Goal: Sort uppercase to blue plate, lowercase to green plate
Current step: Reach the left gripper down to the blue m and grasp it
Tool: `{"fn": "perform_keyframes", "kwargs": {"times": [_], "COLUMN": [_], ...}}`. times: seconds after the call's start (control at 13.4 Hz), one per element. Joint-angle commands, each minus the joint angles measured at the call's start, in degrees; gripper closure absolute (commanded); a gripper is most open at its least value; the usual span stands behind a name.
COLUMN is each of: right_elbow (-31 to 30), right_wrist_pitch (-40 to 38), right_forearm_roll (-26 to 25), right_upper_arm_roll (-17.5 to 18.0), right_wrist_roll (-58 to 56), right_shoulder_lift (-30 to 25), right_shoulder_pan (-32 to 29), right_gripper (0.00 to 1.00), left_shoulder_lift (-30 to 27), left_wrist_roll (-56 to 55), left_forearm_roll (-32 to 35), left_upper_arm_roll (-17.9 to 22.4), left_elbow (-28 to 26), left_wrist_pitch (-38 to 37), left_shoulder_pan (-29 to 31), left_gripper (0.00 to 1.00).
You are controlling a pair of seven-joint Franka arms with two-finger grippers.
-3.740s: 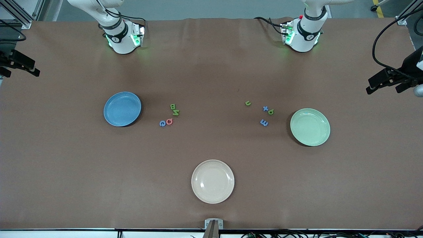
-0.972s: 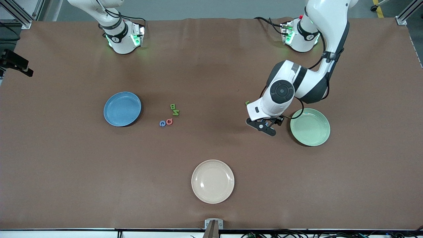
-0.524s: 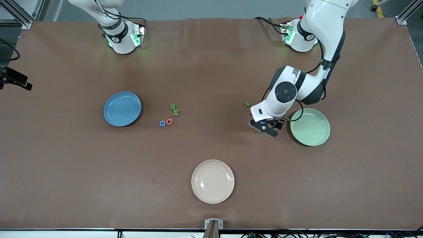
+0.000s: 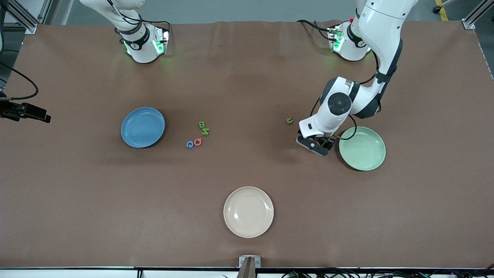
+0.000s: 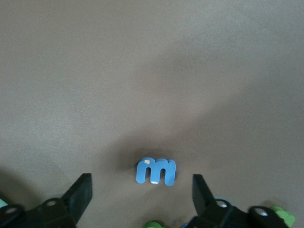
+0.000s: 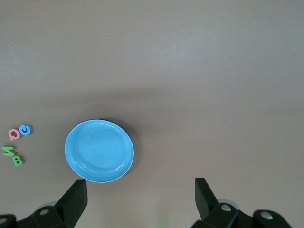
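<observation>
Left wrist view — m [image 5: 156, 171] between fingers [image 5: 80, 194]

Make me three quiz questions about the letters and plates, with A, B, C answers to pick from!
1. Where is the left gripper?
A. over the blue m
B. over the cream plate
C. in the blue plate

2. How many letters lie in the green plate?
A. two
B. none
C. four

3. How are the left gripper's fingers?
A. shut
B. holding a plate
C. open

Answers: 1 A, the m sits between its fingers. 2 B, that plate is bare. 3 C, a gap shows on each side of the m.
</observation>
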Motion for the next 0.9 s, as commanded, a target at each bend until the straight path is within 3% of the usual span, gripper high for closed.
{"fn": "perform_keyframes", "kwargs": {"times": [0.0, 0.37, 0.82], "right_elbow": [0.8, 0.1, -2.9], "right_wrist_pitch": [-0.1, 0.5, 3.3], "right_forearm_roll": [-1.0, -0.2, 0.9], "right_upper_arm_roll": [0.5, 0.6, 0.9], "right_wrist_roll": [0.3, 7.7, 22.5], "right_shoulder_lift": [1.4, 1.4, 1.3], "right_shoulder_pan": [-0.6, 0.0, 3.6], "right_gripper": [0.00, 0.00, 0.00], "left_shoulder_lift": [0.8, 3.3, 3.4], "left_wrist_roll": [1.0, 0.4, -0.3], "left_forearm_roll": [0.8, 0.5, 0.0], "left_upper_arm_roll": [-0.4, -0.5, -0.9], "left_elbow": [-0.5, 2.8, 2.2], "left_wrist_pitch": [1.1, 1.1, 0.8], "left_shoulder_pan": [0.5, 0.3, -0.4], "left_gripper": [0.17, 0.17, 0.32]}}
